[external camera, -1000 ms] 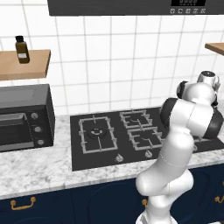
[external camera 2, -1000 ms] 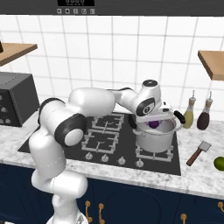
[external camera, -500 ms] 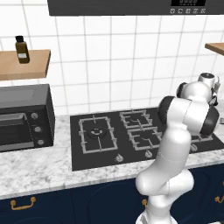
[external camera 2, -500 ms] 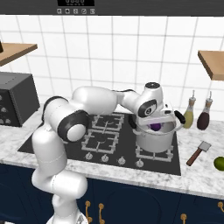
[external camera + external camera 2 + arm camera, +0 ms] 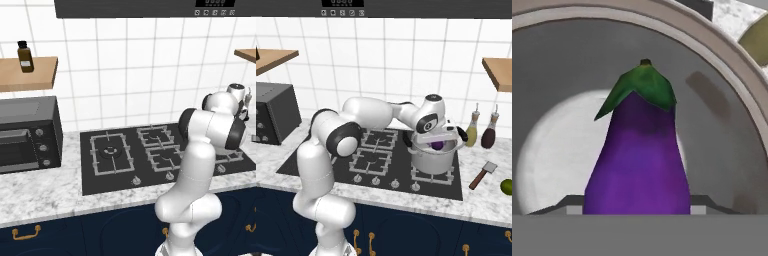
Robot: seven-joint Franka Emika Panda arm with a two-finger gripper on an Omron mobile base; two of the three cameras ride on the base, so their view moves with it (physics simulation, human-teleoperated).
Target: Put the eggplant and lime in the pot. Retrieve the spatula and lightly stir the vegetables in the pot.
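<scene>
Eggplant (image 5: pixel 637 160) inside pot (image 5: pixel 432 159) | fingers pinching it | hand shifted slightly right

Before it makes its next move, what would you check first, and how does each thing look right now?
1. Eggplant inside the pot: ok.
2. Claw released from the eggplant: not ok; the tips are still pinching it.
3. Pot sitting on the stove burner: ok.
4. Lime in the pot: not ok; it lies on the counter at the right.
5. Spatula within reach, beside the stove: ok, untouched.
</scene>
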